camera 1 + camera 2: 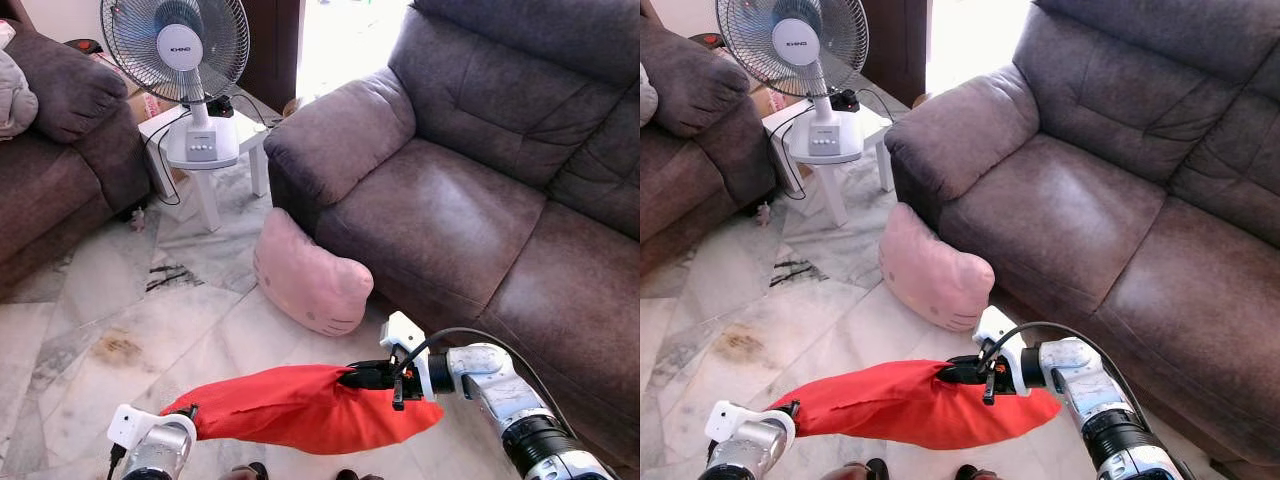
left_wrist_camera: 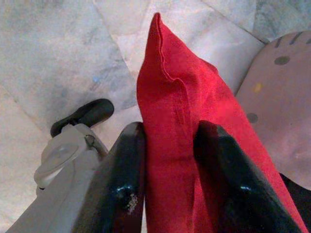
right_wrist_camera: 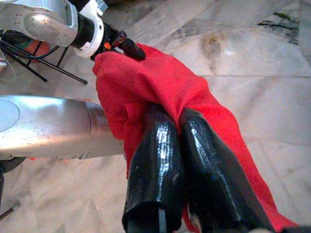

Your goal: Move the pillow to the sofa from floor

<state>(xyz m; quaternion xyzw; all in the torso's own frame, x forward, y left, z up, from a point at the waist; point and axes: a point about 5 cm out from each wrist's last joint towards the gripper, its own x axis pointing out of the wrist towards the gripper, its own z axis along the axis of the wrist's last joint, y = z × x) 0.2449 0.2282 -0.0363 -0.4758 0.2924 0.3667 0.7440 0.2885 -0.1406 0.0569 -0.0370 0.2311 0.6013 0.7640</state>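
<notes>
You have the red cloth point(image 1: 300, 405) slung clear of the floor point(image 1: 130, 320), left hand point(image 2: 170, 160) and right hand point(image 3: 182, 160) each pinching one end.

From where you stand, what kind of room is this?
Most likely a home living room. A large brown leather sofa fills the right side, a second dark sofa sits at the left, and a table fan stands on a small white side table over the marble-tiled floor.
</notes>
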